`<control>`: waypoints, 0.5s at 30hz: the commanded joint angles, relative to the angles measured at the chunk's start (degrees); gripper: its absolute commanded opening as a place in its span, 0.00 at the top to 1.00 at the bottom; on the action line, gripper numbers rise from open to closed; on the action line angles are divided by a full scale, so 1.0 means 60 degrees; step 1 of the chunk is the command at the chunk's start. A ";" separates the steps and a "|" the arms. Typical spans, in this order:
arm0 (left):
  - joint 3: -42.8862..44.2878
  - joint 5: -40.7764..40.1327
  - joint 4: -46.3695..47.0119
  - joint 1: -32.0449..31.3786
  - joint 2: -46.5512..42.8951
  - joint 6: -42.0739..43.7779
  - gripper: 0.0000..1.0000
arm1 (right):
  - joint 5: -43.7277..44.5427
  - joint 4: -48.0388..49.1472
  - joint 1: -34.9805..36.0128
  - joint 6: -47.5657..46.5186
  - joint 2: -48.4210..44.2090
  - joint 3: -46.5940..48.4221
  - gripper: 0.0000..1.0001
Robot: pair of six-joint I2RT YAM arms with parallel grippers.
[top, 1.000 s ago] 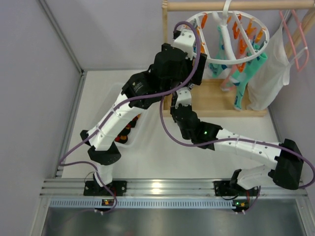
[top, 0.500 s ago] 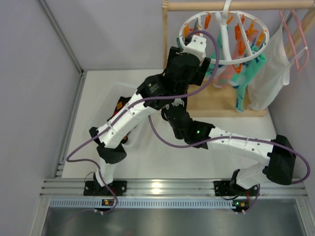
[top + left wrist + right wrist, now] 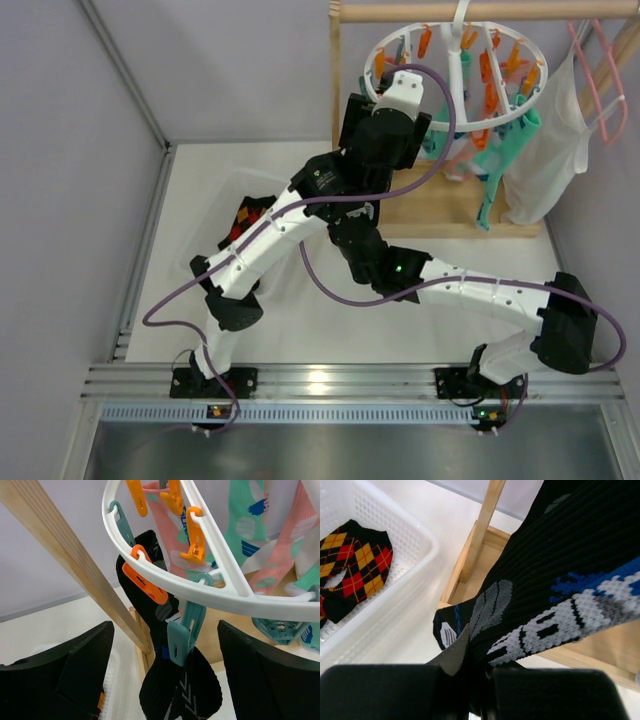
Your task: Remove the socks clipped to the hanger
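The white ring hanger [image 3: 455,70] hangs from the wooden rail and carries orange and teal clips. In the left wrist view a teal clip [image 3: 182,637] on the ring [image 3: 200,565] holds a black sock [image 3: 180,690]. My left gripper [image 3: 167,680] is open, one finger on either side of that sock and clip, not touching them. My right gripper [image 3: 480,665] is shut on the black sock [image 3: 560,570], lower down; in the top view it is hidden under the left arm. Teal and pink socks [image 3: 495,160] hang from the ring's far side.
A white basket [image 3: 415,545] left of the rack holds red-orange-black argyle socks [image 3: 355,560]. The wooden rack's upright [image 3: 65,555] stands close to my left finger. A white cloth [image 3: 555,150] and a pink wire hanger [image 3: 590,70] hang at the right.
My left arm has dipped and shifted slightly, keeping its gripper under the ring's near-left edge. The right arm has shifted slightly left beneath it.
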 commanded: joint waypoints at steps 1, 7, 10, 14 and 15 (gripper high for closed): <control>0.0116 -0.0802 0.0776 0.0011 0.0374 0.0179 0.12 | -0.0211 0.0143 0.0289 -0.0420 0.0165 0.0420 1.00; 0.0204 -0.1360 0.1113 0.0011 0.0624 0.0208 0.31 | -0.0445 0.0466 0.0289 -0.0671 0.0121 0.0391 1.00; 0.0263 -0.1462 0.1201 -0.0003 0.0639 0.0223 0.44 | -0.0592 0.0466 0.0289 -0.0730 0.0107 0.0348 1.00; 0.0263 -0.1404 0.1172 0.0011 0.0581 0.0179 0.75 | -0.0709 0.0553 0.0289 -0.0715 -0.0054 0.0085 1.00; 0.0249 -0.1389 0.1172 0.0011 0.0580 0.0164 0.79 | -0.0695 0.0568 0.0289 -0.0701 -0.0098 0.0011 1.00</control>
